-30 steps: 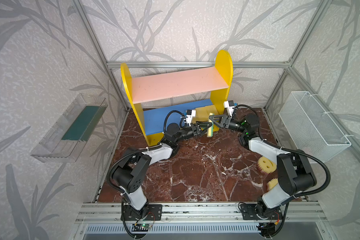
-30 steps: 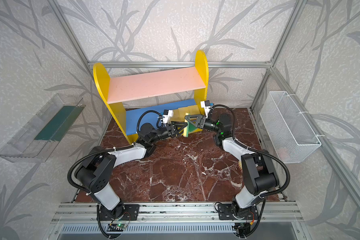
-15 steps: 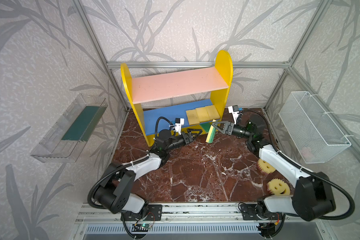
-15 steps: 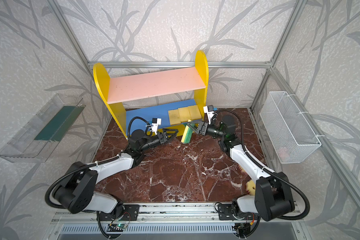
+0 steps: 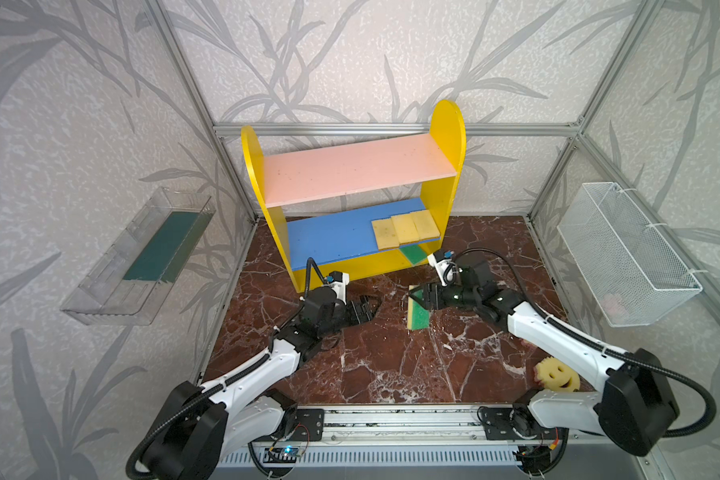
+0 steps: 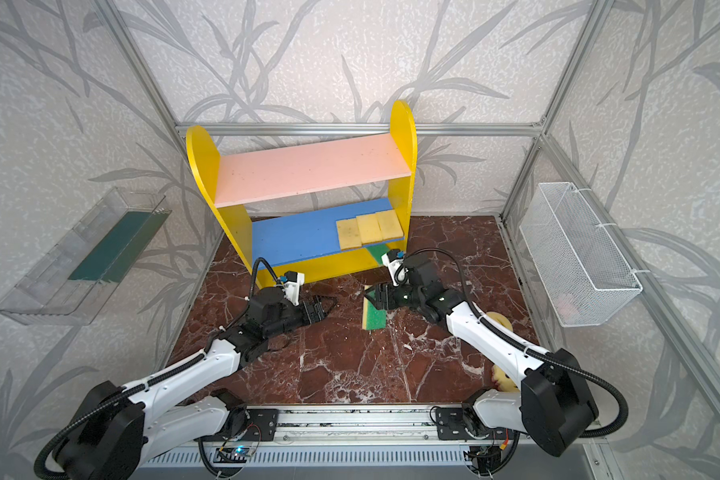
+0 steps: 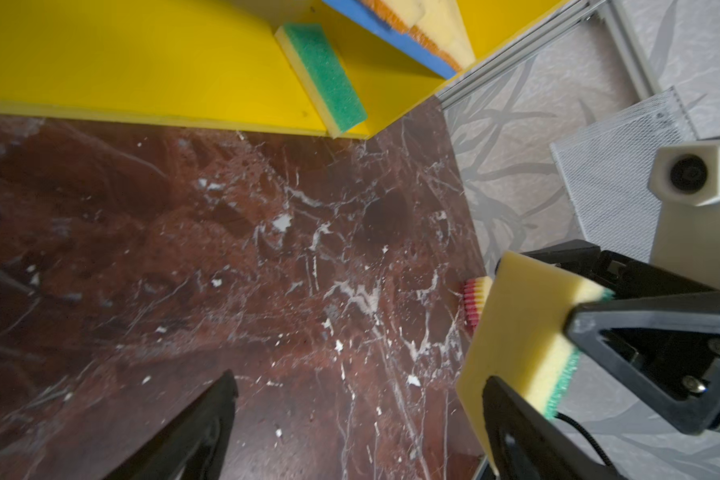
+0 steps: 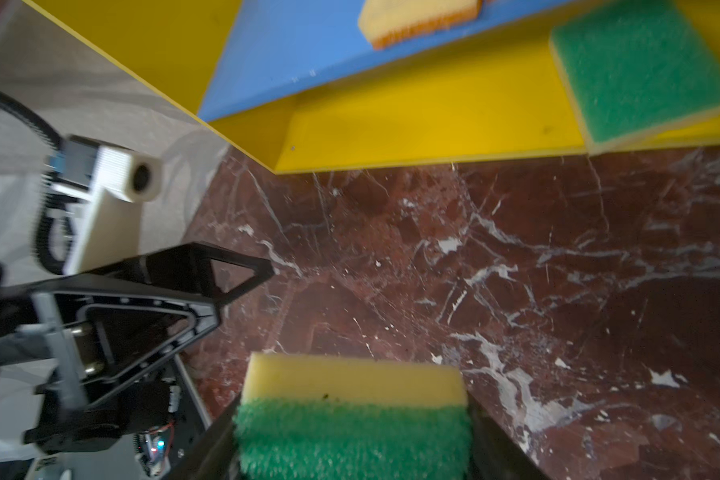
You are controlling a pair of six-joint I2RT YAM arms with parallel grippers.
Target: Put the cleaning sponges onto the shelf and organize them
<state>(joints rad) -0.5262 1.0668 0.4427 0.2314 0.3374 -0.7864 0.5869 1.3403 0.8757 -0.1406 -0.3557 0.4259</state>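
The right arm's jaws clamp the upper end of a green-and-yellow rectangular sponge (image 5: 418,318) over the marble worktop (image 5: 391,365). The left arm's jaws gape wide and empty, facing that sponge across a gap. Beside both jaws stands the shelf (image 5: 350,170), with three yellow-topped sponges (image 5: 405,227) on its blue board and another green sponge (image 5: 413,253) on its yellow base. A smiley sponge (image 5: 555,375) lies well to the right of the right jaws.

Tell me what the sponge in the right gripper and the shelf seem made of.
The green-faced sponge: soft yellow foam, visibly porous, with a coarse fibrous green scouring layer; matte. The shelf: thin flat painted boards, smooth with a faint sheen; likely wood or foam board, cannot tell which.
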